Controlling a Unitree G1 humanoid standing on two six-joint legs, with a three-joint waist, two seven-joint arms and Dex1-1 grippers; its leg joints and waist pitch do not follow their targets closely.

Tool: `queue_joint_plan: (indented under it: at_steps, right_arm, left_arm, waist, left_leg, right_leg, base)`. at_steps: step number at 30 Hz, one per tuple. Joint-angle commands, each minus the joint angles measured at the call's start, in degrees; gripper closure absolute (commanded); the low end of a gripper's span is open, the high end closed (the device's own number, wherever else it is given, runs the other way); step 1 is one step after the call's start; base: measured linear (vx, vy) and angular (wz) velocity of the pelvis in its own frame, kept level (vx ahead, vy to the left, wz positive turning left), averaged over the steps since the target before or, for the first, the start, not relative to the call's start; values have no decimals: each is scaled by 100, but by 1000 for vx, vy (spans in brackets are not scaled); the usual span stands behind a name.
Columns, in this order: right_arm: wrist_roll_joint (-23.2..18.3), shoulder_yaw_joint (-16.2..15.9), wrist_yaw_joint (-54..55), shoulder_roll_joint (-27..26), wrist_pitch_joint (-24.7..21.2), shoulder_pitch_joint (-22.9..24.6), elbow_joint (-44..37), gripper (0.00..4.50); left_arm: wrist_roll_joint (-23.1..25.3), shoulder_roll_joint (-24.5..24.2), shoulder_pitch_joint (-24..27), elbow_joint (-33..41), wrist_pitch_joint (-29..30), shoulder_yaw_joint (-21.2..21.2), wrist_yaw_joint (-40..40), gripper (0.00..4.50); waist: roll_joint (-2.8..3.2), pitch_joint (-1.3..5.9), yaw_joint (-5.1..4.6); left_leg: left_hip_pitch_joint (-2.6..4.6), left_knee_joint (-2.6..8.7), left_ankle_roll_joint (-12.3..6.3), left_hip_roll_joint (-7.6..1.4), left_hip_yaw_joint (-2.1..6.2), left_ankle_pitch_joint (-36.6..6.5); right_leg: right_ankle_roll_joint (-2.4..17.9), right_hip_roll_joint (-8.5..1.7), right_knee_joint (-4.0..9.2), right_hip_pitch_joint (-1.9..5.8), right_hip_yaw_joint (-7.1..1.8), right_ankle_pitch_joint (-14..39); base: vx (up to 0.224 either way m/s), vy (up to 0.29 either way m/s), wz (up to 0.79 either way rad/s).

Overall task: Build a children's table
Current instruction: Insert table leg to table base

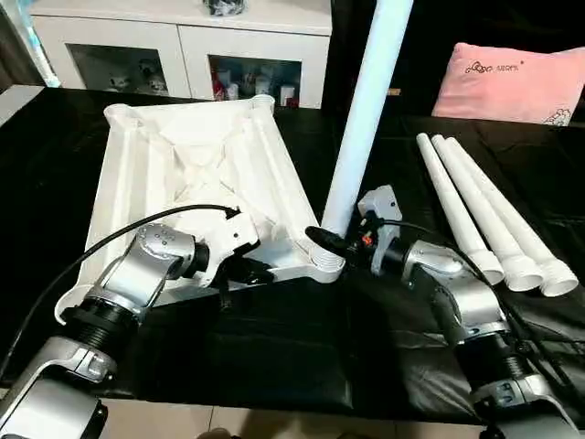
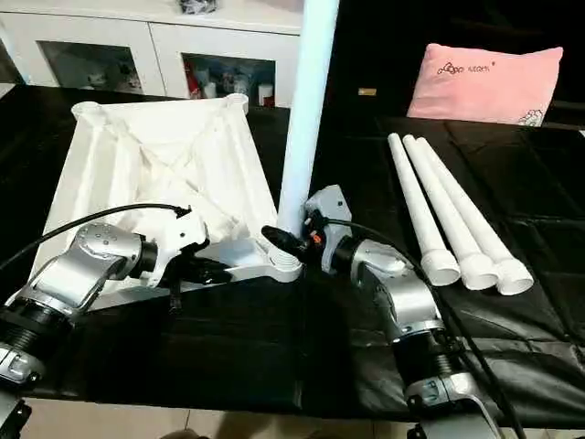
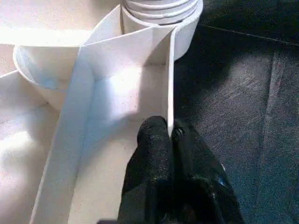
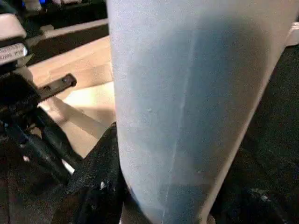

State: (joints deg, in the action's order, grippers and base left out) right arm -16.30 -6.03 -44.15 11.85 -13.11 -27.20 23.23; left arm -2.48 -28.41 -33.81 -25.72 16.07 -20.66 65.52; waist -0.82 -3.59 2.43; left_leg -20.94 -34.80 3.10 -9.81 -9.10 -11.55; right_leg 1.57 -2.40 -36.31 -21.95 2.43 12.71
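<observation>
The tabletop lay upside down, ribs up, at centre left of the frame on a table draped in black. One leg stood nearly upright in the socket at the tabletop's near right corner, leaning slightly toward the upper right. The right gripper had its jaws grasping that leg just above the socket. The left gripper had its jaws clenched on the thin wall of the tabletop's near edge, just beside that same socket, bracing the piece. Three more legs lay side by side on the table at the right, well apart from the tabletop, with a pink pillow behind them and a white cabinet at the upper left.

The step in hand looked like seating the first leg. Ridges at its base, seen in the left wrist view, suggested it was not fully home. The next move probably called for squaring the leg to the socket and driving or turning it in while the left gripper held the tabletop down, then fetching another leg.
</observation>
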Motion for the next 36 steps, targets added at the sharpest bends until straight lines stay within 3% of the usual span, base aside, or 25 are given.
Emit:
queue_joint_plan:
  at_steps: [1,2,7,10,11,13,17,21,22,23,24,26,27,28,30,31,32,33,36]
  right_arm:
    - [-188,139,40,-64,-118,44,164,257]
    - [-217,170,35,-71,-114,53,173,257]
    - [-351,439,66,-178,208,388,318,257]
    - [-321,533,144,-278,459,584,439,257]
    - [-348,596,183,-344,588,668,503,257]
    - [-399,688,248,-444,758,788,577,257]
    - [-426,778,306,-644,1218,1161,537,257]
    - [-143,558,259,-607,1622,1542,358,257]
    - [-103,517,241,-587,1653,1577,331,257]
    - [-21,433,203,-545,1704,1651,267,257]
    - [99,313,142,-455,1721,1733,158,257]
    - [291,138,26,-285,1722,1685,158,257]
    - [291,138,26,-285,1722,1685,158,257]
    - [471,-54,-159,-112,1697,1587,202,257]
    - [512,-105,-226,-65,1688,1556,216,257]
    - [514,-224,-456,28,1542,1409,254,257]
    - [514,-224,-456,28,1542,1409,254,257]
    - [500,-328,-698,96,1380,1217,326,257]
    - [505,-468,-961,155,1243,991,432,257]
  left_arm:
    - [-21,105,-121,8,76,93,-34,450]
    - [-25,111,-132,-2,91,105,-44,450]
    - [-23,209,-402,-318,134,240,-237,450]
    - [-13,222,-530,-459,122,279,-248,450]
    - [-16,222,-564,-492,132,300,-248,450]
    - [-20,221,-614,-540,152,333,-243,450]
    - [28,224,-711,-708,152,389,-344,450]
    - [44,263,-764,-843,98,420,-415,450]
    - [43,266,-764,-847,95,421,-416,450]
    - [39,273,-762,-848,91,425,-420,450]
    - [28,295,-749,-851,87,436,-441,450]
    - [31,306,-717,-858,59,435,-458,450]
    - [31,306,-717,-858,59,435,-458,450]
    - [43,315,-680,-858,26,428,-474,450]
    - [50,322,-667,-856,17,425,-480,450]
    - [62,332,-628,-837,0,421,-491,450]
    - [62,332,-628,-837,0,421,-491,450]
    - [86,326,-591,-809,-25,402,-485,450]
    - [156,301,-560,-777,-122,341,-460,450]
  waist:
    - [70,404,37]
    - [62,407,31]
    - [168,422,91]
    - [158,425,122]
    - [222,422,142]
    - [197,420,138]
    - [256,410,153]
    - [249,405,162]
    - [206,407,162]
    - [225,407,182]
    - [198,411,202]
    - [156,409,224]
    - [175,407,245]
    - [85,402,234]
    - [139,401,257]
    - [23,397,239]
    - [52,397,249]
    - [-3,394,237]
    - [18,389,241]
  left_leg:
    - [47,399,-216,-336,72,-366]
    - [60,398,-215,-340,65,-393]
    - [55,390,-181,-332,79,-438]
    - [55,401,-153,-339,83,-502]
    - [56,399,-122,-335,96,-555]
    - [54,409,-109,-338,92,-675]
    - [48,425,-82,-342,104,-788]
    - [47,434,-104,-343,101,-821]
    - [53,437,-115,-346,92,-801]
    - [50,435,-133,-346,96,-726]
    - [51,429,-185,-347,88,-645]
    - [49,426,-237,-341,75,-564]
    - [45,419,-256,-334,73,-526]
    - [44,425,-281,-338,60,-538]
    - [39,416,-294,-335,63,-507]
    - [33,427,-327,-342,54,-499]
    - [36,424,-333,-336,61,-492]
    - [42,421,-367,-335,41,-490]
    - [40,424,-369,-349,47,-486]
  right_leg:
    - [1553,-595,359,319,-308,-204]
    - [1569,-592,364,313,-310,-234]
    - [1631,-603,360,325,-300,-464]
    - [1646,-607,359,331,-296,-496]
    - [1648,-620,358,326,-294,-440]
    - [1660,-618,375,332,-293,-339]
    - [1611,-613,397,322,-287,-113]
    - [1588,-611,411,315,-286,-49]
    - [1570,-603,417,309,-283,-42]
    - [1556,-609,404,314,-285,-78]
    - [1536,-616,400,317,-292,-130]
    - [1496,-606,408,315,-291,-134]
    - [1470,-603,406,312,-293,-105]
    - [1439,-600,426,309,-292,-26]
    - [1411,-612,417,302,-298,56]
    - [1380,-612,429,314,-297,111]
    - [1381,-611,412,314,-291,156]
    - [1348,-605,438,301,-292,248]
    - [1308,-616,440,286,-296,396]
  base:
    - [0,0,0]
    - [0,0,0]
    - [0,0,0]
    - [0,0,0]
    - [0,0,0]
    - [0,0,0]
    - [0,0,0]
    - [0,0,0]
    - [0,0,0]
    - [0,0,0]
    - [0,0,0]
    - [0,0,0]
    - [0,0,0]
    - [0,0,0]
    - [0,0,0]
    - [0,0,0]
    - [0,0,0]
    - [0,0,0]
    - [0,0,0]
